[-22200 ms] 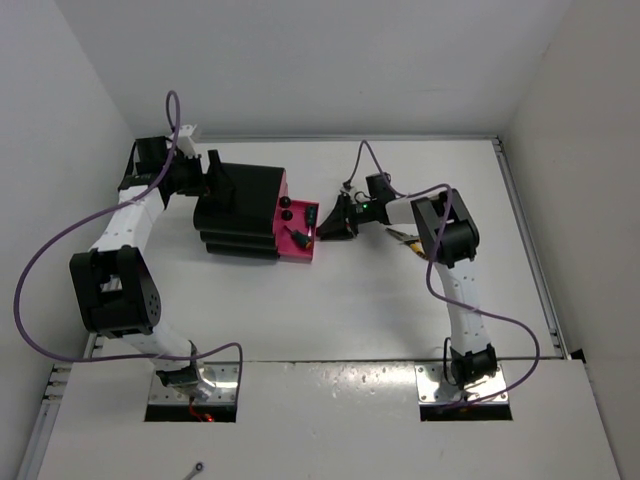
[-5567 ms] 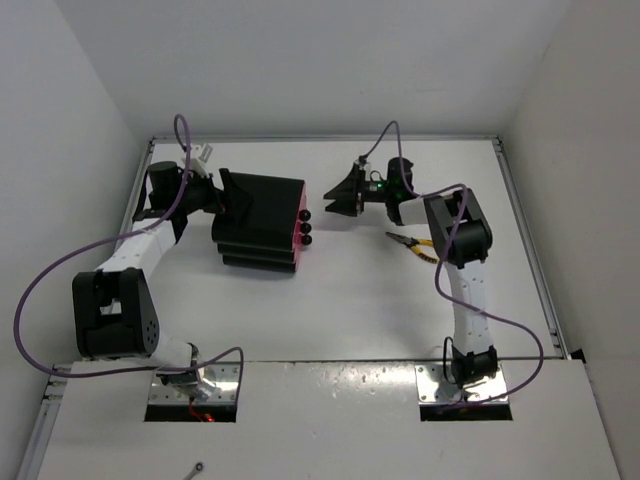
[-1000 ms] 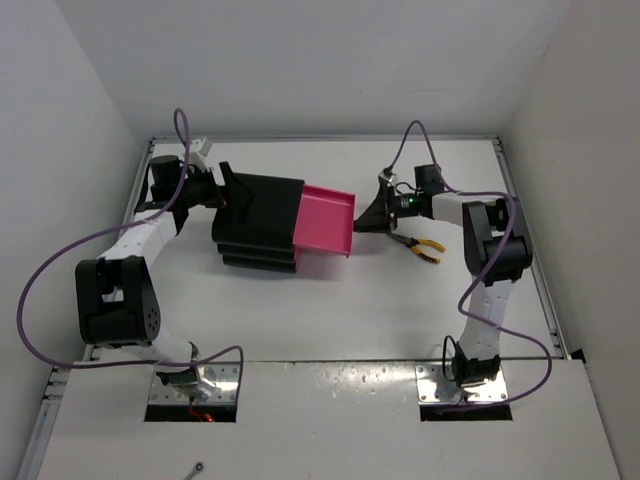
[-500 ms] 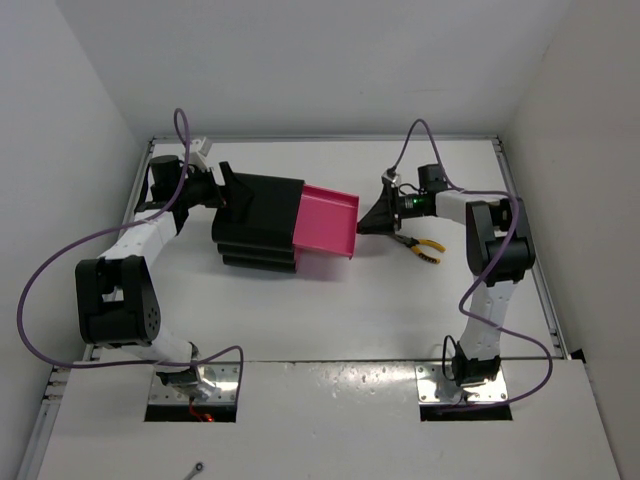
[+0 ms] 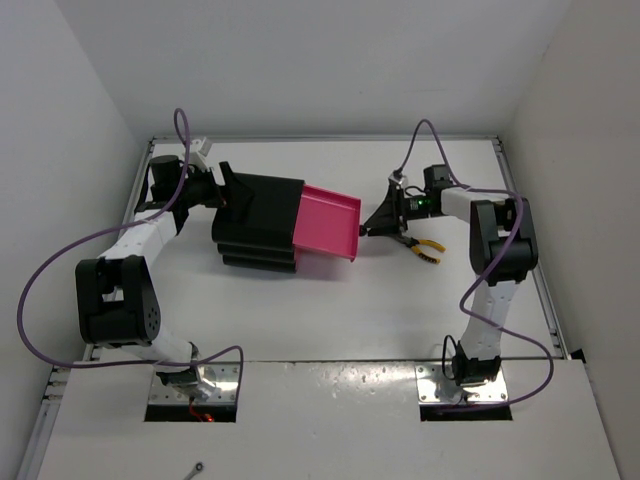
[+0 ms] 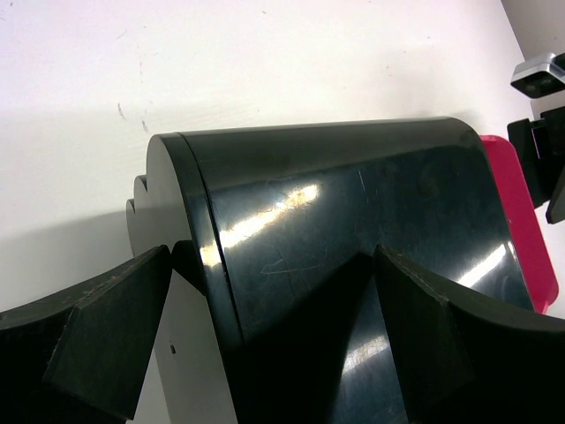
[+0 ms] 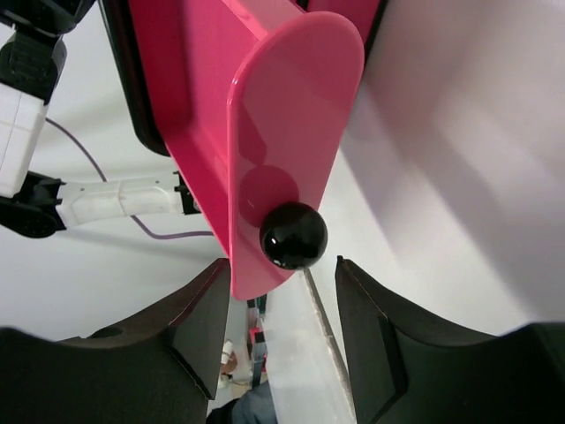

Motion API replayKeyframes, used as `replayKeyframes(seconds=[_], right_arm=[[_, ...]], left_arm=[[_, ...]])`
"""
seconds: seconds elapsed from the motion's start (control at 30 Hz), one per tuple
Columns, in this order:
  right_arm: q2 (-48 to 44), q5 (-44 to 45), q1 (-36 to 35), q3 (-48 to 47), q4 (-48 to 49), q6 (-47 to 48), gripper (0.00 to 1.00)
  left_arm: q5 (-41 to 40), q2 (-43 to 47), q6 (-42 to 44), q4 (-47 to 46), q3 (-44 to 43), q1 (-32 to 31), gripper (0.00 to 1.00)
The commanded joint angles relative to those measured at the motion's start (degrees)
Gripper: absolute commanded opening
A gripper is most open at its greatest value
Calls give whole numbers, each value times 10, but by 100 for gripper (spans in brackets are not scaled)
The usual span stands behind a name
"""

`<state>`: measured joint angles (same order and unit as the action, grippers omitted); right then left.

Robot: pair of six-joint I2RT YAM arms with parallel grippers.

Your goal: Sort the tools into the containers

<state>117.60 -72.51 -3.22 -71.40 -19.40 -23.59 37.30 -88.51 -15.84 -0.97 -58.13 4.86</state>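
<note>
Moved since a moment ago: right gripper (image 5: 374,228), drawn back off the drawer front toward the right edge of the worktop (image 5: 400,310), jaws spread wider.

Item, top drawer (image 5: 328,222): magenta-pink, pulled well out of the black cabinet (image 5: 255,215), front facing the right edge. No tool shows inside it from above.

Item, round black knob (image 7: 293,235): free, just ahead of the right gripper's parted fingers, with a gap on either side.

Item, left gripper (image 5: 224,190): jaws straddle the cabinet's rear end and appear pressed on it, bracing it near the far-left corner.

Item, yellow-handled pliers (image 5: 424,247): flat on the worktop, just beside the right gripper on its near-right side, nose toward the drawer, handles toward the right edge.

Handling note, as a judgement: back straight off the knob so the drawer is not nudged shut. Then turn down onto the pliers and close across both handles. The brace on the cabinet is best kept.
</note>
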Motion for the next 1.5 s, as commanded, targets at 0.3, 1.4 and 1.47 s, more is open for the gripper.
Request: replayKeyframes(seconds=[0.3, 1.4, 1.47], right_arm=[[-18, 67, 42, -57, -125, 166, 52], [-102, 555, 81, -18, -181, 634, 41], [-102, 555, 76, -18, -181, 634, 41]], left_arm=[[-65, -54, 55, 140, 44, -9, 100], [-60, -65, 49, 140, 39, -9, 100], [-60, -65, 49, 140, 39, -9, 100]])
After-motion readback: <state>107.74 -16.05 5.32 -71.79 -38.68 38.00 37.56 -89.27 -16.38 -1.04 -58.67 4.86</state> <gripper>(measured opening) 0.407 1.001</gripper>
